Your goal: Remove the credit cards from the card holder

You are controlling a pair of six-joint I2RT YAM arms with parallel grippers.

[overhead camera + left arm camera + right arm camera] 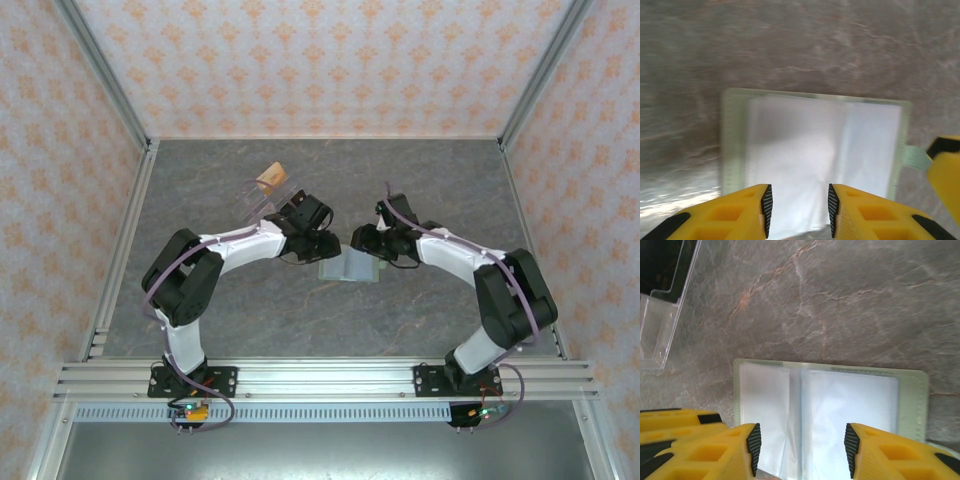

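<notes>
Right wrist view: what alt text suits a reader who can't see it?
A sage-green card holder lies open on a grey marbled table, under the open yellow gripper. A clear tray sits at the upper left.

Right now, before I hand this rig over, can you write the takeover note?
Left gripper: open, empty, over one side of the card holder.
Right gripper: open wider, empty, over its other side.
Card holder: lying open and flat on the table between both grippers; clear tray sits beyond the left one.
Done: holder opened.
To do: pull the cards out; the sleeves look pale, I cannot tell what they hold.
</notes>
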